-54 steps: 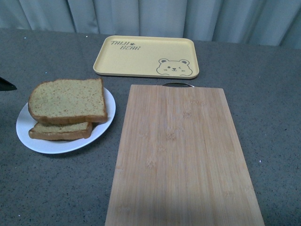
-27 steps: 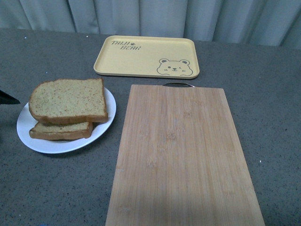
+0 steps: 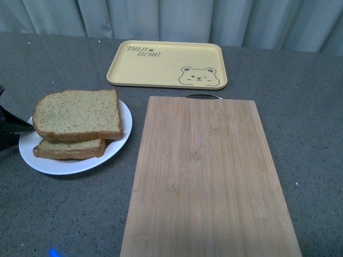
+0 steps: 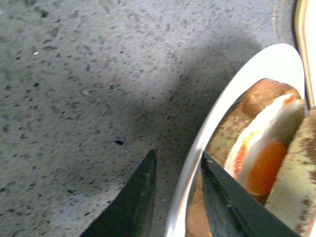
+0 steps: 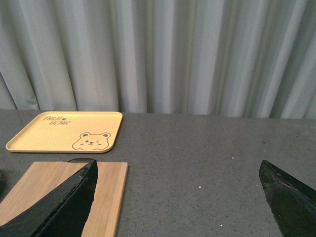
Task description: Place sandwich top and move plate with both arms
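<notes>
The white plate (image 3: 75, 167) sits at the table's left with two brown bread slices stacked on it. The sandwich top (image 3: 77, 113) lies askew over the lower slice (image 3: 69, 150). In the left wrist view a fried egg (image 4: 266, 163) shows between the lower slice (image 4: 261, 96) and the sandwich top (image 4: 296, 187). My left gripper (image 4: 178, 154) is closing and straddles the plate rim (image 4: 247, 74), one finger outside and one over the plate. In the front view the left gripper (image 3: 16, 128) shows at the plate's left edge. My right gripper (image 5: 177, 161) is wide open over bare table, holding nothing.
A bamboo cutting board (image 3: 203, 176) lies right of the plate. Behind it is a yellow bear tray (image 3: 166, 64), also seen as the tray (image 5: 64, 131) in the right wrist view, with the board (image 5: 111, 192) near one right finger. Grey curtains (image 5: 158, 54) close the back.
My left gripper has come further in from the left edge, up to the plate's rim. The bread and plate have barely shifted.
</notes>
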Controlling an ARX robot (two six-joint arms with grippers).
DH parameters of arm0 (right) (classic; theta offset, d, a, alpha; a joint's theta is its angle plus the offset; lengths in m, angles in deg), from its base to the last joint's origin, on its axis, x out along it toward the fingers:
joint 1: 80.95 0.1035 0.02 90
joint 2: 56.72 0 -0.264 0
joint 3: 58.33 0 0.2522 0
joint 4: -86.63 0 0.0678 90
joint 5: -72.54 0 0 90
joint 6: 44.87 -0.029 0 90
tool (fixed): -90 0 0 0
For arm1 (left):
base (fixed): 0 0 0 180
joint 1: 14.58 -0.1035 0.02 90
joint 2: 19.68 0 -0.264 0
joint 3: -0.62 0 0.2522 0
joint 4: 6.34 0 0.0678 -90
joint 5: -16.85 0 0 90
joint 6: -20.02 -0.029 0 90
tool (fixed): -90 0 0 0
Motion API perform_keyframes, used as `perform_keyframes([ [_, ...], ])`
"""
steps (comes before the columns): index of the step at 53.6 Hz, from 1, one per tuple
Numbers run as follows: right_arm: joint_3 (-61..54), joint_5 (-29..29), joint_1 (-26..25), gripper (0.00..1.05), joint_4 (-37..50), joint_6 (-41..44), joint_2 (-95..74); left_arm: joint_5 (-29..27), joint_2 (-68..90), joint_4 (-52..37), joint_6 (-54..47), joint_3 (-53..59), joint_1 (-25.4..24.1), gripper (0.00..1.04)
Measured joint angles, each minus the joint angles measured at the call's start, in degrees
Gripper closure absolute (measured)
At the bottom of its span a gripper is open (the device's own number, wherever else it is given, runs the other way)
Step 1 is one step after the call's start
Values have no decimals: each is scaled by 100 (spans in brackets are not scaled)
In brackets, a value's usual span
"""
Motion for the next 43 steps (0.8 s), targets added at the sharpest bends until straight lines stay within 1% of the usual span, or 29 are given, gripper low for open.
perform_keyframes([
  [2, 0, 0, 0, 9, 0, 0, 0, 48, 0, -39, 48, 0, 4, 81],
  [6, 0, 0, 0, 9, 0, 0, 0, 151, 0, -61, 120, 4, -7, 92],
  [11, 0, 0, 0, 9, 0, 0, 0, 448, -37, -219, 273, 52, -72, 101],
  [21, 0, 0, 0, 9, 0, 0, 0, 695, -153, -734, 413, 289, -138, 101],
  [30, 0, 0, 0, 9, 0, 0, 0, 1073, -208, -1532, 706, 629, -234, 101],
  [36, 0, 0, 0, 9, 0, 0, 0, 1432, -293, -2608, 1255, 966, -278, 101],
  [40, 0, 0, 0, 9, 0, 0, 0, 1554, -291, -3689, 2022, 1174, -273, 101],
  [43, 0, 0, 0, 9, 0, 0, 0, 1596, -289, -4072, 2332, 1185, -234, 101],
])
